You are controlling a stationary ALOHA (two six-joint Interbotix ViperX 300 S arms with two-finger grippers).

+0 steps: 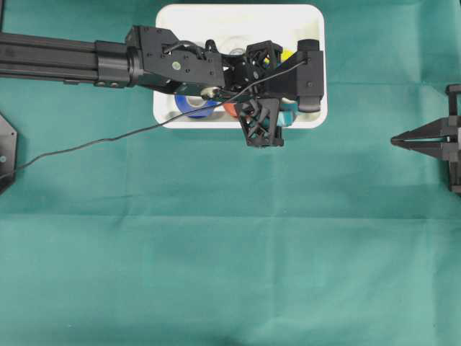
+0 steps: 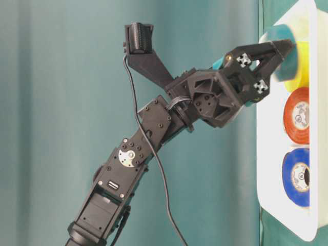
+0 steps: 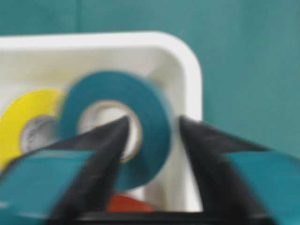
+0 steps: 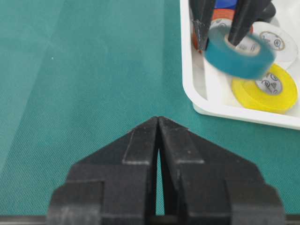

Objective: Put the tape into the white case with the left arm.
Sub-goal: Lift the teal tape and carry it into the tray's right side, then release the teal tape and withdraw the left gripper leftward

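While above case (image 4: 199, 105), teal tape (image 4: 236, 54)

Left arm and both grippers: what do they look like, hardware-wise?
The left arm is black, boxy links with visible screws and a thin black cable trailing off it. The left gripper has pointed black fingers with a teal band on each. The right gripper is plain black, pointed, no bands.

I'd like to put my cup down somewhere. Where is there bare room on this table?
The green cloth in front of the white case is bare, from the cable across to the right gripper. The case is crowded: tape rolls, left gripper above.
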